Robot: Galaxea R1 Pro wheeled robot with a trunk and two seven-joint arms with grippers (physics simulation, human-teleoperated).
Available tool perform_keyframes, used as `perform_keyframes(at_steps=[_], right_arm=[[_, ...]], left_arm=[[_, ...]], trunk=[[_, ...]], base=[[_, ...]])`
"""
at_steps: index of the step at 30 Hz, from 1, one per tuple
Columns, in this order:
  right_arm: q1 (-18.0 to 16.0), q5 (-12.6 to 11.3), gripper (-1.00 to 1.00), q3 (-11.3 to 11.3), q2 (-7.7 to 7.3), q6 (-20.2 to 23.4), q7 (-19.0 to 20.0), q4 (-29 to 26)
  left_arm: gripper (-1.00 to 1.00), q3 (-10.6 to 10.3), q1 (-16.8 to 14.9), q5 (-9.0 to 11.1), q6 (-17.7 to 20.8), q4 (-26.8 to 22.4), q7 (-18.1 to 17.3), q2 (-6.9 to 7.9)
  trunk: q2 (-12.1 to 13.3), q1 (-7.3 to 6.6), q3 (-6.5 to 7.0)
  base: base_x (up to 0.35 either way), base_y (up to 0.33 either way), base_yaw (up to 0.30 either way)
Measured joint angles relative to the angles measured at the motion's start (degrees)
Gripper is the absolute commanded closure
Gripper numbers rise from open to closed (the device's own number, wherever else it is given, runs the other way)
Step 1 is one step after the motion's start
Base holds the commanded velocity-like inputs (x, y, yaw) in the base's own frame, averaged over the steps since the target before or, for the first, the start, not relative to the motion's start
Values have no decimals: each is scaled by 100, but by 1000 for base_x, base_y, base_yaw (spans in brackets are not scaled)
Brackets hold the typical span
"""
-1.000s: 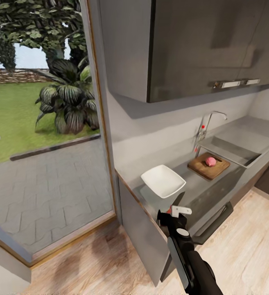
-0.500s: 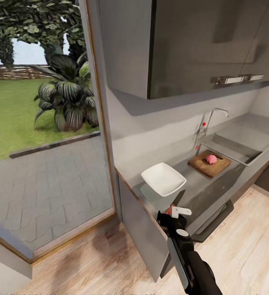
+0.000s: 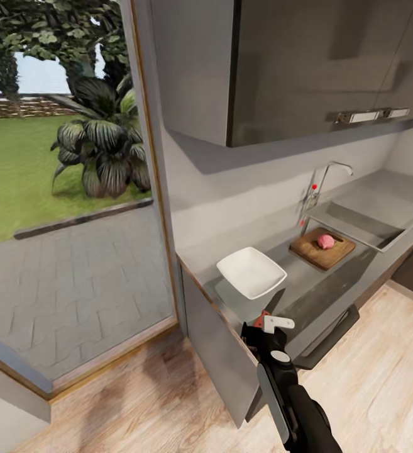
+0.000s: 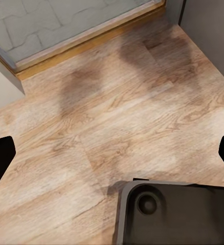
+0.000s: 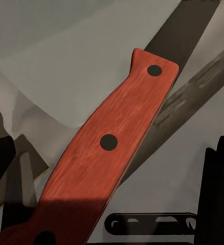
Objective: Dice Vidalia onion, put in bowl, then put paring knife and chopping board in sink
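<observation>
The pinkish Vidalia onion (image 3: 325,241) rests on the brown chopping board (image 3: 307,249), which lies on the grey countertop (image 3: 307,286) just before the steel sink (image 3: 357,221) and its chrome tap (image 3: 324,179). Nearer to me the white bowl (image 3: 251,272) sits on the counter, with nothing in it. My right gripper (image 3: 266,325) hovers at the counter's front edge, in front of the bowl, open above the paring knife (image 5: 108,148), which lies on the counter; its red handle is below the fingers and the dark blade (image 3: 275,302) points away from me. My left gripper (image 4: 112,158) hangs open over the wooden floor.
Dark wall cabinets (image 3: 294,63) hang above the counter. A tall glass door (image 3: 74,189) to the garden stands left of the counter's end. Grey base cabinets with a dark bar handle (image 3: 332,340) run below the worktop. Light wooden floor (image 3: 376,377) stretches to the right.
The whole head view has shifted slightly, so the board, sink and tap sit a little further right in the picture. The right arm above the knife holds the same pose.
</observation>
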Motion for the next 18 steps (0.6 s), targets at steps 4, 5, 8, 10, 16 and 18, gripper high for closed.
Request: perform_keyframes(at_steps=[4,5,8,10,16,18], right_arm=[[0,-1,-100,0,0,1,0,-8],[0,-1,-100,0,0,1,0,-8],[0,0,-100,0,0,1,0,-9],[0,-6,-100,-3,0,1,1,-11],[0,-18,-100,-8,0,1,2,-15],[0,-19,-100,-8,0,-2,-2,-14]], left_arm=[[-100,0,0,0,0,1,0,1],[-100,0,0,0,0,1,0,0],[-100,0,0,0,0,1,0,-1],[-100,0,0,0,0,1,0,-2],[-100,0,0,0,0,1,0,-2],[-100,0,0,0,0,1,0,1]], trunk=[[0,0,-5],[0,0,-6],[0,0,-7],[0,0,-7],[0,0,-7],[0,0,-7]], base=[[0,0,0],[0,0,0],[0,0,0],[0,0,0],[0,0,0],[0,0,0]])
